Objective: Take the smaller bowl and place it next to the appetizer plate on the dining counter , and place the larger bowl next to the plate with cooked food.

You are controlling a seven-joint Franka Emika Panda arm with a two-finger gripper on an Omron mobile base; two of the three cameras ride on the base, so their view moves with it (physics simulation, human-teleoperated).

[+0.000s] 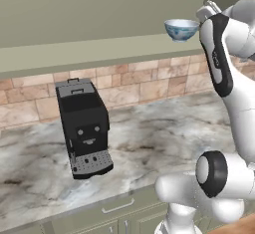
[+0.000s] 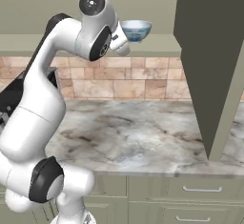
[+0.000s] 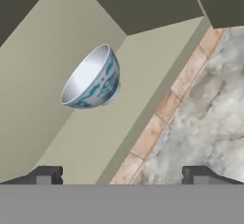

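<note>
The smaller bowl (image 1: 182, 30) (image 2: 136, 30) is white with a blue pattern. It stands upright on the bottom shelf of the open upper cabinet. In the hand view the smaller bowl (image 3: 93, 79) lies ahead and to the left. My gripper (image 3: 123, 175) is open, its two fingertips (image 3: 45, 175) wide apart with nothing between them. The hand is raised to shelf height, close beside the bowl and apart from it. The larger bowl, both plates and the dining counter are out of view.
A black coffee machine (image 1: 83, 128) stands on the marble counter (image 1: 149, 143) backed by brick. The open cabinet door (image 2: 214, 66) juts out on the right, over the counter. Drawers (image 2: 202, 188) run below the counter edge.
</note>
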